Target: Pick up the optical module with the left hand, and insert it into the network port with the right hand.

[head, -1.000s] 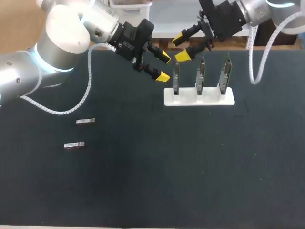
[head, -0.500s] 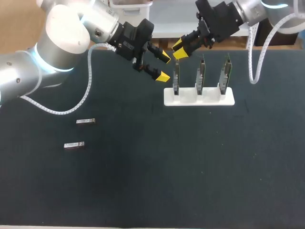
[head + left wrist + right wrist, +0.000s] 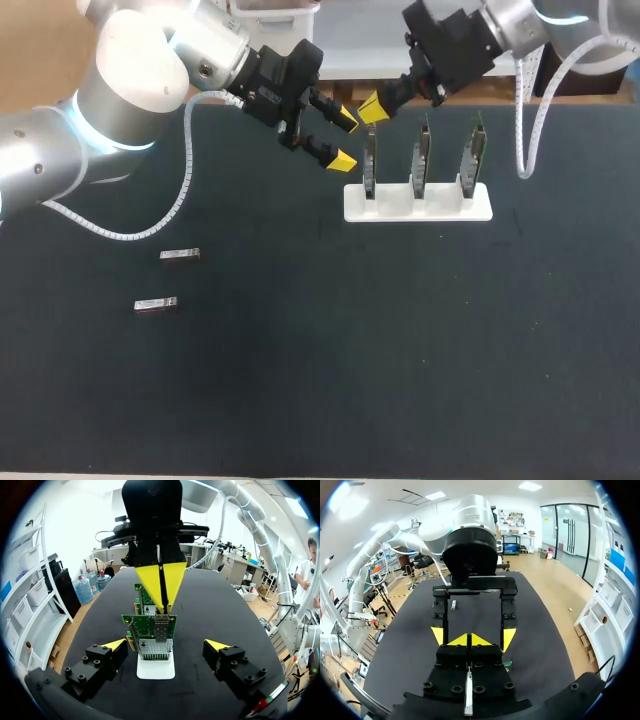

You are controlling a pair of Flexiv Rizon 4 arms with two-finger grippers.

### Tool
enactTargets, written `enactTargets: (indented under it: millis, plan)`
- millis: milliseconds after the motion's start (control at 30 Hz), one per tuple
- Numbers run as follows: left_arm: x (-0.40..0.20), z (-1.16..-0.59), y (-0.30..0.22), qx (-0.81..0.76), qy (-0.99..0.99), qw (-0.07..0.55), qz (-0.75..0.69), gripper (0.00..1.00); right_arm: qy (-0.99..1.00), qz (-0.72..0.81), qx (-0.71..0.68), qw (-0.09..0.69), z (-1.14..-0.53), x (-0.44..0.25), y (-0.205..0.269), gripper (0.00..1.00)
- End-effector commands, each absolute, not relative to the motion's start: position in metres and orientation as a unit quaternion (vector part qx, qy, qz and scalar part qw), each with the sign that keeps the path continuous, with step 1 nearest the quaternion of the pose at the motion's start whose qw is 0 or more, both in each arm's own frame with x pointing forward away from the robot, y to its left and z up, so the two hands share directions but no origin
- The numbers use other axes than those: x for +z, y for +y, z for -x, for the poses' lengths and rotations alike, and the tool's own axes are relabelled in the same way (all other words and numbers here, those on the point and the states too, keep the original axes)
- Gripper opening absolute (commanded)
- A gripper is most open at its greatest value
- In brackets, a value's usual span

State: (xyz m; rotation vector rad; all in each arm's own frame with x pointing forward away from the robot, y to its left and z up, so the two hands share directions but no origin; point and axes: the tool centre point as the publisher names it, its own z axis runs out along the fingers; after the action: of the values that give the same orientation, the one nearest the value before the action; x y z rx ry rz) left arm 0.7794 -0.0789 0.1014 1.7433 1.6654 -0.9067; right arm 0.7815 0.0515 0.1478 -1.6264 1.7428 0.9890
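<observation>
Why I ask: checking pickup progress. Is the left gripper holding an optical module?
No, the left gripper has its jaws open and empty, while both optical modules lie on the table.

No legible text or labels

Dark table [image 3: 400, 350]; white stand [image 3: 440, 210] sits on it near far edge

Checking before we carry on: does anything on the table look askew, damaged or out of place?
Nothing stands out. The three cards stand upright in the white stand; the two modules lie flat on the table, apart.
</observation>
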Motion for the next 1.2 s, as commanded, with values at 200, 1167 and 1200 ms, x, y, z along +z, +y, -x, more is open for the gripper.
enactTargets:
  millis: [200,1167,1200]
  plan:
    - [0.102,-0.781,-0.080,-0.338,0.622,0.276,-0.651,1.00,0.652,0.600,0.372,0.278,-0.786,0.144,0.049,0.00]
    - [0.102,-0.781,-0.080,-0.338,0.622,0.276,-0.651,1.00,0.656,0.590,0.381,0.275,-0.789,0.135,0.047,0.00]
    - [0.102,-0.781,-0.080,-0.338,0.622,0.276,-0.651,1.00,0.657,0.590,0.381,0.275,-0.788,0.135,0.047,0.00]
